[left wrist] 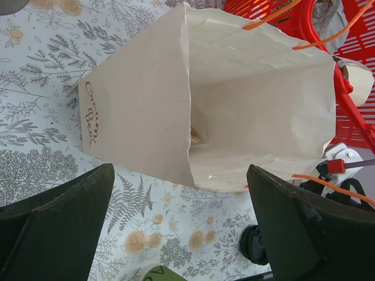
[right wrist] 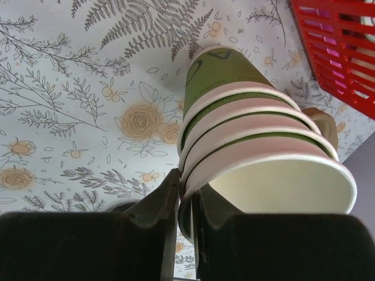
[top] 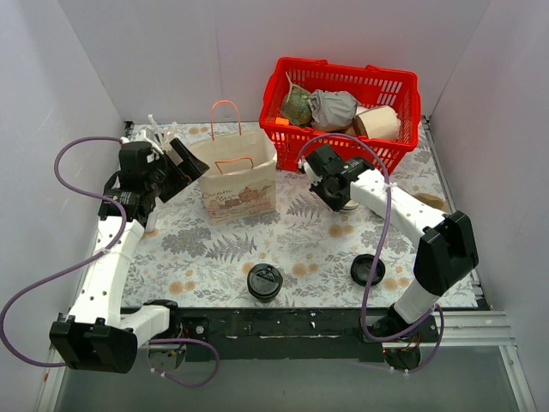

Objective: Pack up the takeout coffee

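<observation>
The takeout coffee (top: 264,281), a dark green cup with a black dome lid, stands upright near the table's front edge, apart from both grippers. A green sliver of it shows at the bottom of the left wrist view (left wrist: 157,274). My left gripper (top: 189,163) (left wrist: 179,193) is open and empty, just left of the paper bag (top: 238,176), facing its open mouth (left wrist: 246,111). My right gripper (top: 339,199) (right wrist: 186,193) is shut on the rim of the stack of lidless cups (right wrist: 258,134), one finger inside and one outside.
A red basket (top: 410,94) holding several items stands at the back right, behind the right gripper. A loose black lid (top: 367,269) (left wrist: 253,244) lies front right. The bag has orange handles (top: 226,107). White walls enclose the table.
</observation>
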You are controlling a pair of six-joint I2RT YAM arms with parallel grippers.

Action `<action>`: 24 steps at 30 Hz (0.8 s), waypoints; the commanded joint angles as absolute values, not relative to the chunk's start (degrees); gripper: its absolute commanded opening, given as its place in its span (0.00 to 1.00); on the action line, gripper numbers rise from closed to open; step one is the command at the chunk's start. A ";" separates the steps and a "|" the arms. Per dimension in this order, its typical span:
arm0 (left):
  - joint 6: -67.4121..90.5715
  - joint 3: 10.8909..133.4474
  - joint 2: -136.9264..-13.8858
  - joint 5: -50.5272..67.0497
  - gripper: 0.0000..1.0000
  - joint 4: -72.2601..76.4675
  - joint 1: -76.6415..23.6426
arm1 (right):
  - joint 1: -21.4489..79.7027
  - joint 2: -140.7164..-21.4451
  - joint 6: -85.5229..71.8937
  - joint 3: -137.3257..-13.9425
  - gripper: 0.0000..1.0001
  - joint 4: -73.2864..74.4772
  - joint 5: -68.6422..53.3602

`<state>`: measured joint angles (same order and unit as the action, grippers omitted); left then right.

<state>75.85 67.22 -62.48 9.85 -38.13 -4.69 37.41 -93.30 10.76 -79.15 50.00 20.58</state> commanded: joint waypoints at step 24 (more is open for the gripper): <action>69.00 75.06 -71.54 12.02 0.29 -38.23 -4.75 | 35.68 -72.87 19.95 -84.11 0.74 19.53 -8.85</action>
<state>73.38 71.66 -71.00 9.50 -37.80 -4.69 35.66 -75.77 18.59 -84.55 32.14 7.16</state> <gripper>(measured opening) 0.415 0.758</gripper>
